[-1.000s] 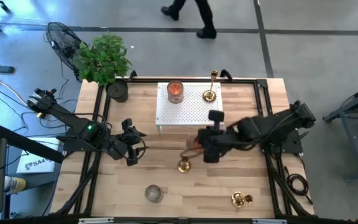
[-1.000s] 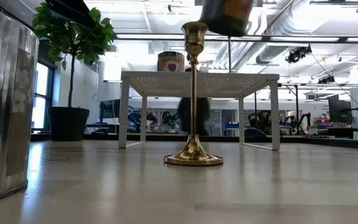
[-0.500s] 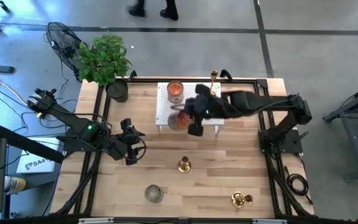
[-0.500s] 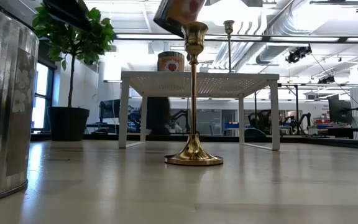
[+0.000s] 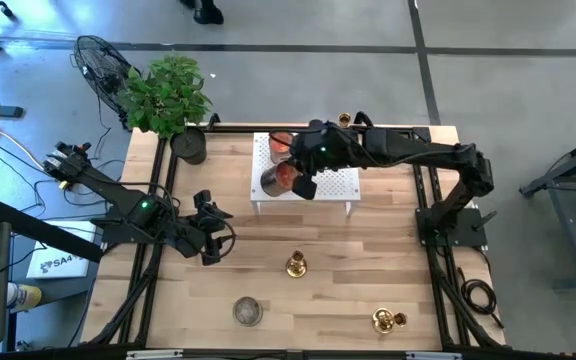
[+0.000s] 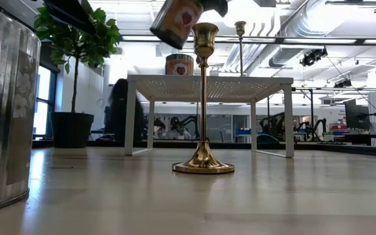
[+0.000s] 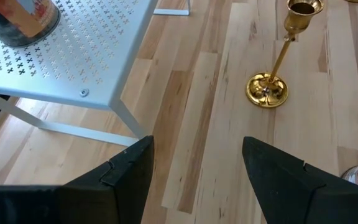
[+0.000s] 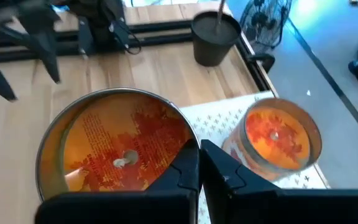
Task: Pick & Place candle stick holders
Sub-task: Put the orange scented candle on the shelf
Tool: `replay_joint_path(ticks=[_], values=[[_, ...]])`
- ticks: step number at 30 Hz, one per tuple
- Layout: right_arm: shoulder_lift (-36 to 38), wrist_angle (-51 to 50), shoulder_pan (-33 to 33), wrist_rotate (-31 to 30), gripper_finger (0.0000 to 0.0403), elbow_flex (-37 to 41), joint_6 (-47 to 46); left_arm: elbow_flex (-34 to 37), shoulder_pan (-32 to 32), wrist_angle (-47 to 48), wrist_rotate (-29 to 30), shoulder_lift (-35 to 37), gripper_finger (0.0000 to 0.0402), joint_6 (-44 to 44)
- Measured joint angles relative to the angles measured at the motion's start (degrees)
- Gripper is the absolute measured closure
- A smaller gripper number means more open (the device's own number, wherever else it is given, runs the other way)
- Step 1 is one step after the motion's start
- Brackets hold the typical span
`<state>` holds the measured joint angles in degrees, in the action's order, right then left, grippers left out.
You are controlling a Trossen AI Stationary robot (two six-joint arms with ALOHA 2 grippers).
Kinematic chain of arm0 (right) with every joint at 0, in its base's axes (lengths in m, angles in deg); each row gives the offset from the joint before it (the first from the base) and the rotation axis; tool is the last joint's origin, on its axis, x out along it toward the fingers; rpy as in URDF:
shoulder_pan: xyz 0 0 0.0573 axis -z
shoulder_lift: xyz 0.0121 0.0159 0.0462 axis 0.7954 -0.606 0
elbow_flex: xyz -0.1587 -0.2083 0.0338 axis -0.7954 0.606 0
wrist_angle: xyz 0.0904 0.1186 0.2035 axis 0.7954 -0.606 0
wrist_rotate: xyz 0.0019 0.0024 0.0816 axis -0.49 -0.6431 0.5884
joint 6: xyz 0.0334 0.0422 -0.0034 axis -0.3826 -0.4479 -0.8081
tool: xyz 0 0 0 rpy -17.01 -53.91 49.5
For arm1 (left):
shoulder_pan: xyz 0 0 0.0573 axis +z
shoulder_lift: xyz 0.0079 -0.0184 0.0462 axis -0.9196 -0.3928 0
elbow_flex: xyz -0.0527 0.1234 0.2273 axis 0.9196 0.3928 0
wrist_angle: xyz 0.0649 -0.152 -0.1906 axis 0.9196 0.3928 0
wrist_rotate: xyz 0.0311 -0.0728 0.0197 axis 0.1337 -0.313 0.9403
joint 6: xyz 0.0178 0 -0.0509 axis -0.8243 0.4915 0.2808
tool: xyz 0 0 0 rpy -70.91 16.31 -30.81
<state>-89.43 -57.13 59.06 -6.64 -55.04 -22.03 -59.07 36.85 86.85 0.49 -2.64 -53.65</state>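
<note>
My right gripper (image 5: 305, 182) is shut on a glass jar with an orange-red candle (image 5: 285, 178), held above the left part of the white perforated stand (image 5: 333, 185). A second jar (image 5: 279, 143) stands on the stand. A tall gold candlestick (image 6: 240, 40) stands on the stand's far side, partly hidden by my right arm in the high view. One gold candlestick (image 5: 295, 266) stands upright on its base on the table and also shows in the left wrist view (image 7: 272, 68). Another (image 5: 387, 321) stands near the front right. My left gripper (image 5: 209, 234) is open and empty at the table's left. My right gripper holds the jar by its rim (image 8: 182, 134), on the side nearest the wrist. One finger (image 8: 182, 174) reaches over the jar's mouth and the other stands outside the wall. The jar (image 6: 175, 19) is lifted clear above the stand and tilted.
A squat grey tin (image 5: 247, 311) stands near the table's front edge and looms at the left of the low view (image 6: 5, 104). A potted plant (image 5: 168, 95) stands at the far left corner. A person walks on the floor beyond the far edge (image 5: 200, 10).
My right gripper has carried the jar from above the table's middle up and toward the far edge and the left, to above the stand's left part. The jar stays in the hold and now hangs tilted. The person beyond the table has walked left.
</note>
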Motion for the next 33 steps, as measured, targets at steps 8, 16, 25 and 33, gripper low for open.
replay_joint_path(ticks=[8,16,25,33], values=[[-2.6,-1.6,1.8,-0.1,0.0403,0.0,-1.5,0.0,0.0,-0.1,0.1,0.0,0.0163,0.0],[-4.5,-5.0,2.9,-2.6,0.0403,0.0,-1.7,0.0,0.0,-0.1,0.1,0.0,0.0163,0.0],[-4.2,-7.3,2.8,-1.9,0.0403,0.0,-2.6,0.0,0.0,-0.1,-0.1,-0.1,0.0163,0.0],[-4.1,-7.8,3.6,-2.6,0.0403,0.0,-2.7,0.0,0.0,-0.4,-0.1,-0.1,0.0163,0.0]])
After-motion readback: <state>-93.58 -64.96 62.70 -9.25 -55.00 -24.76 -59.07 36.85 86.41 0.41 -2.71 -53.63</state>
